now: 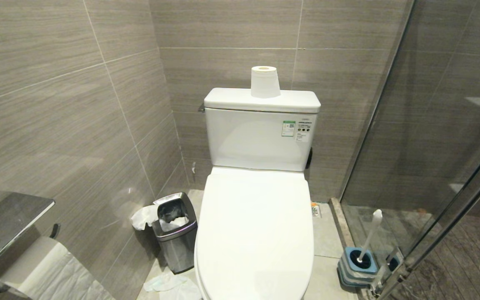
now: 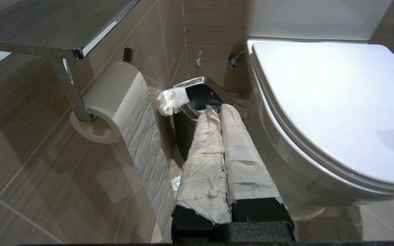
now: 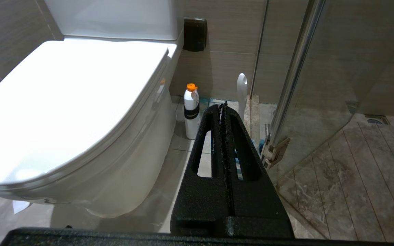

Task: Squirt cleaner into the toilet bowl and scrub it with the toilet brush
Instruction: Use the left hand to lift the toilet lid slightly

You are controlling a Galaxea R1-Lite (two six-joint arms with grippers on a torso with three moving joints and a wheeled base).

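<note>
Toilet bowl (image 1: 254,233) sat dead centre with its lid down, 1 paper roll (image 1: 264,81) standing on the tank behind it. Toilet brush (image 1: 367,237) leaned in its blue holder (image 1: 358,266) on the floor to the robot's right, just beside the glass door (image 1: 431,146). A white bottle (image 3: 191,111) with an orange cap, possibly the cleaner, stood by the bowl's base. Left gripper (image 2: 219,111), fingers wrapped in tissue, was pressed shut and empty near the bin (image 1: 175,233). Right gripper (image 3: 221,106) was closed too, holding nothing, and hung between bowl and door.
</note>
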